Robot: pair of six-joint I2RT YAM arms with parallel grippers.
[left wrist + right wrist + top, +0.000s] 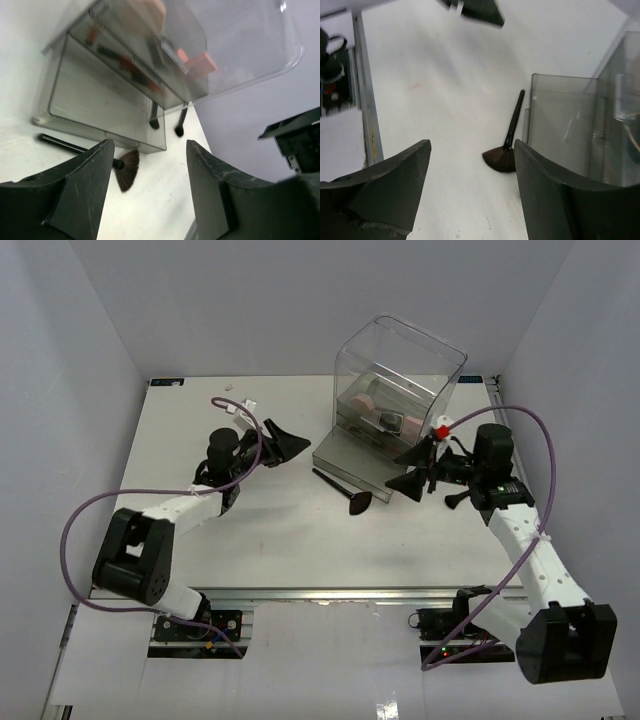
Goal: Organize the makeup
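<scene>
Starting from the near edge of the worktop (pixel 270 550), where both arms are bolted, nothing of the makeup is met until the middle. The left fingers (pixel 85 190) are spread wide with nothing between them, held over the left half and turned toward the drawer. The right fingers (pixel 385 185) are likewise spread wide and empty, held beside the drawer's right end and pointed inward.

Between the two, slightly right of centre, the fan brush (pixel 345 493) is laid flat on the bare surface. Its head is turned toward the near edge and its handle slants away to the far left, just in front of the drawer (pixel 345 452). It is judged to be one of the items not yet put away, and the spread of both pairs of fingers seems meant to let either take it.

The drawer is pulled out of the clear box (pixel 400 365), presumably so that things can be dropped in from above. The box is set toward the far right corner. Behind its walls, red-tipped pencils (pixel 125 62), dark brush handles (pixel 154 120) and pink or orange shapes (pixel 200 62) are made out only as blurs, and which compartment each lies in cannot be told. The pulled-out part of the drawer holds nothing. In the left wrist view, part of the fan brush's handle is cut off by a finger.
</scene>
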